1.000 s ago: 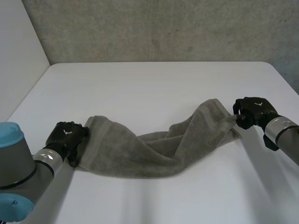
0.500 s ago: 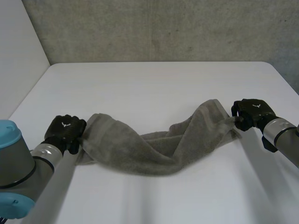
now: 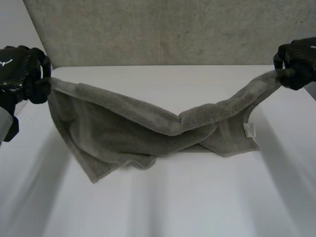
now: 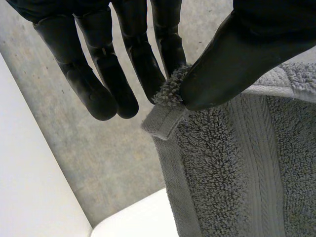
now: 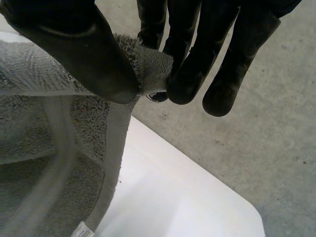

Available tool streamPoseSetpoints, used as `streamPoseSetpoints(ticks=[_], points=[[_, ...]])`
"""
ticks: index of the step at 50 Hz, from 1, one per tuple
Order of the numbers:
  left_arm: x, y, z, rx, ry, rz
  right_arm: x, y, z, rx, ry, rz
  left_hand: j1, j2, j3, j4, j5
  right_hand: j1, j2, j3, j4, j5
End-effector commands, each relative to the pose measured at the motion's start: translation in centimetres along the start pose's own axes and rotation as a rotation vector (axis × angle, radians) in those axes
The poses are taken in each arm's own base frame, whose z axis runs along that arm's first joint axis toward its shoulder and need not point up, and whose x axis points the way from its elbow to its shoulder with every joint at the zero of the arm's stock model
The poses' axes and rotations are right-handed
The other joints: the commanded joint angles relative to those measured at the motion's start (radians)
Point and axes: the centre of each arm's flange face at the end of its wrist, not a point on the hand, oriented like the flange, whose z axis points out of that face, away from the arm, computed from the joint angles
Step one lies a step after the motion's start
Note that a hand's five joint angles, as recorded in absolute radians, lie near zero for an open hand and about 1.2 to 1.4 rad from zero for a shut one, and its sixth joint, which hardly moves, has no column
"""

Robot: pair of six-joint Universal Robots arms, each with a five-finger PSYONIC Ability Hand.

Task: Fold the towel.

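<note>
**Towel hung between both hands above the table**

Setting: grey concrete wall [image 3: 163,29] at the back, white table [image 3: 197,207] in front of it.

Towel [image 3: 123,128]: grey terry. It is stretched out sideways over the middle of the table and hangs from its two top corners, one in each hand. The top edge sags toward the centre, where the cloth bunches and turns over on itself. The left half hangs as a broad sheet with its lower corner pointing down at the near left. The right half is narrower and gathered. Cannot tell whether the lower edge touches the table or hangs just clear of it.

Left hand [image 3: 19,69]: at the far-left table edge, up in front of the wall. The left wrist view shows the thumb [image 4: 232,54] pressing the towel's hemmed corner against one finger. The other fingers [image 4: 98,84] are straight and spread, clear of the cloth. This is a firm pinch on the corner only.

Right hand [image 3: 298,59]: at the far-right side, at about the same height. The right wrist view shows the thumb [image 5: 84,54] and fingers [image 5: 192,64] closed on the opposite corner, with a tuft of cloth squeezed between them.

Label [image 3: 249,130]: small and white, sewn at the towel's right side edge below the right hand.
</note>
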Motion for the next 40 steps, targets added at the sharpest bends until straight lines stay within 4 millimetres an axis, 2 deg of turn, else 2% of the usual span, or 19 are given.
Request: streamPoseSetpoints(ticks=[1, 5, 11, 13, 14, 15, 16, 17, 19, 20, 21, 22, 24, 26, 30, 32, 33, 35, 40], points=[[0.5, 3.1, 1.4, -0.207, 0.036, -0.021, -0.5, 2.1, 0.9, -0.176, -0.1, -0.083, -0.04, -0.09, -0.146, -0.116, -0.25, 0.054, 0.067, 0.066, 0.053, 0.067], [0.8, 6.3, 4.0, -0.343, 0.049, -0.039, 0.0, 3.5, 3.1, -0.217, -0.117, -0.08, -0.04, -0.09, -0.146, -0.116, -0.25, 0.054, 0.067, 0.066, 0.053, 0.067], [1.0, 6.7, 8.5, -0.347, 0.047, -0.032, -0.8, 3.1, 7.3, -0.187, -0.085, -0.126, -0.04, -0.09, -0.146, -0.116, -0.25, 0.054, 0.067, 0.066, 0.053, 0.067], [1.1, 3.2, 11.3, -0.222, 0.023, -0.029, -0.8, 1.8, 8.6, -0.122, -0.044, -0.146, -0.04, -0.09, -0.146, -0.116, -0.25, 0.054, 0.067, 0.066, 0.053, 0.067], [1.1, 3.2, 11.3, -0.221, 0.023, -0.029, -1.1, -0.2, 9.8, -0.016, -0.006, -0.152, -0.04, -0.09, -0.146, -0.116, -0.25, 0.054, 0.067, 0.066, 0.053, 0.067], [0.9, 0.6, 12.4, -0.13, 0.007, -0.032, -1.6, -2.6, 10.9, 0.132, 0.027, -0.132, -0.04, -0.09, -0.146, -0.116, -0.25, 0.054, 0.067, 0.066, 0.053, 0.067], [1.0, -2.0, 13.0, -0.038, 0.003, -0.05, -1.6, -2.6, 10.9, 0.134, 0.027, -0.132, -0.04, -0.09, -0.146, -0.116, -0.25, 0.054, 0.067, 0.066, 0.053, 0.067], [1.0, -2.0, 13.0, -0.037, 0.003, -0.05, -1.6, -4.4, 11.4, 0.26, 0.055, -0.086, -0.04, -0.09, -0.146, -0.116, -0.25, 0.054, 0.067, 0.066, 0.053, 0.067], [1.4, -7.0, 13.5, 0.174, 0.008, -0.139, -0.8, -6.3, 11.3, 0.397, 0.085, -0.022, -0.04, -0.09, -0.146, -0.116, -0.25, 0.054, 0.067, 0.066, 0.053, 0.067], [1.4, -7.1, 13.5, 0.175, 0.008, -0.14, 0.5, -9.1, 9.9, 0.54, 0.117, 0.026, -0.04, -0.09, -0.146, -0.116, -0.25, 0.054, 0.067, 0.066, 0.053, 0.067], [1.2, -9.5, 13.1, 0.275, 0.011, -0.193, 1.7, -11.6, 7.9, 0.663, 0.131, 0.073, -0.04, -0.09, -0.146, -0.116, -0.25, 0.054, 0.067, 0.066, 0.053, 0.067], [1.2, -9.5, 13.1, 0.276, 0.011, -0.193, 1.7, -11.6, 7.9, 0.664, 0.131, 0.073, -0.04, -0.09, -0.146, -0.116, -0.25, 0.054, 0.067, 0.066, 0.053, 0.067], [0.7, -12.9, 11.8, 0.411, 0.026, -0.275, 2.3, -12.7, 6.4, 0.717, 0.127, 0.106, -0.04, -0.09, -0.146, -0.116, -0.25, 0.054, 0.067, 0.066, 0.053, 0.067], [0.7, -13.0, 11.5, 0.422, 0.034, -0.299, 2.7, -10.8, 6.6, 0.651, 0.089, 0.148, -0.04, -0.09, -0.146, -0.116, -0.25, 0.054, 0.067, 0.066, 0.053, 0.067], [1.0, -9.8, 11.2, 0.326, 0.039, -0.318, 1.4, -8.0, 7.1, 0.536, 0.017, 0.16, -0.04, -0.09, -0.146, -0.116, -0.25, 0.054, 0.067, 0.066, 0.053, 0.067], [1.3, -5.6, 10.5, 0.196, 0.032, -0.308, 0.5, -6.4, 7.2, 0.468, -0.025, 0.162, -0.04, -0.09, -0.146, -0.116, -0.25, 0.054, 0.067, 0.066, 0.053, 0.067], [1.3, -5.5, 10.5, 0.195, 0.032, -0.308, -0.2, -4.8, 7.2, 0.41, -0.052, 0.15, -0.04, -0.09, -0.146, -0.116, -0.25, 0.054, 0.067, 0.066, 0.053, 0.067], [1.8, -1.4, 8.9, 0.067, 0.045, -0.291, -0.6, -2.9, 7.3, 0.348, -0.068, 0.128, -0.04, -0.09, -0.146, -0.116, -0.25, 0.054, 0.067, 0.066, 0.053, 0.067], [1.7, 3.9, 6.4, -0.051, 0.064, -0.247, -2.9, 3.7, 5.8, 0.142, -0.118, 0.04, -0.04, -0.09, -0.146, -0.116, -0.25, 0.054, 0.067, 0.066, 0.053, 0.067]])
